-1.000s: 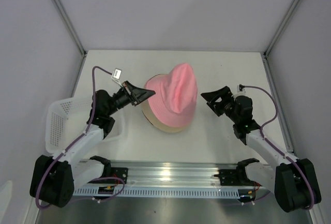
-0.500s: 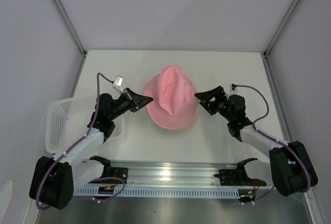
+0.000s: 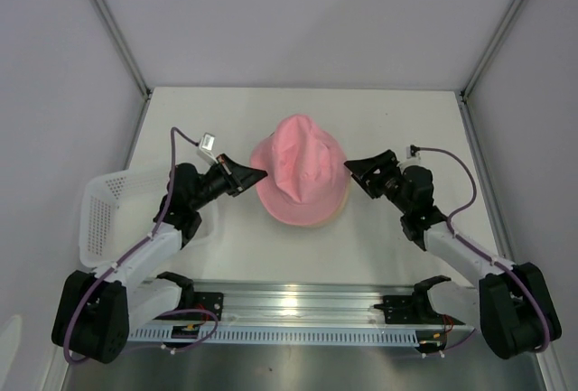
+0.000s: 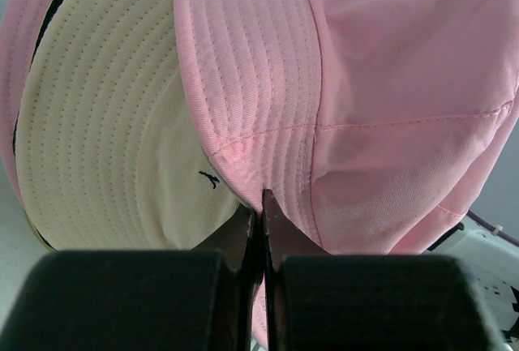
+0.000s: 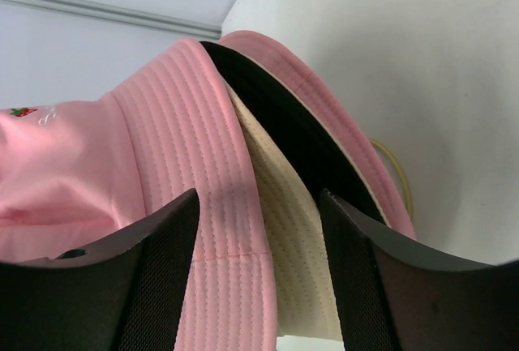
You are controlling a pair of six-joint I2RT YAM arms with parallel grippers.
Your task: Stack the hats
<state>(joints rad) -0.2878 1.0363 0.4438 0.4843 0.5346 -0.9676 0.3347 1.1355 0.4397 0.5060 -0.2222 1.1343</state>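
So the bench (image 3: 406, 129) is a plain matte white top, boxed in by pale grey walls (image 3: 298, 21) with metal posts (image 3: 110, 25) running up the back corners. A shiny aluminium rail (image 3: 298, 305) runs along the near edge, where both arms are bolted. The white basket (image 3: 101, 215) hangs over the bench's left edge, so I'll use it as the reference. The hats are piled in one stack well to the right of the basket, around the middle of the bench. The pink hat (image 3: 301, 170) is on top with its crown creased. A beige hat (image 4: 105, 124) sits right under it, then a black hat (image 5: 300, 136), and a bottom pink hat (image 5: 324, 106) has its brim poking out lowest. From above you mostly just see pink, with a sliver of beige at the near rim. The left end effector (image 3: 260, 172) sits between the basket and the stack, on the stack's basket-side edge. In the wrist view its fingers (image 4: 243, 237) are pinched tight on the pink hat's brim, with a bit of pink fabric squeezed between them. The right end effector (image 3: 354, 179) is on the side of the stack away from the basket. Its fingers (image 5: 162, 270) are spread wide and the top brim runs between them, but I can't tell if they're touching it. Purple cables (image 3: 170, 143) loop off both wrists.
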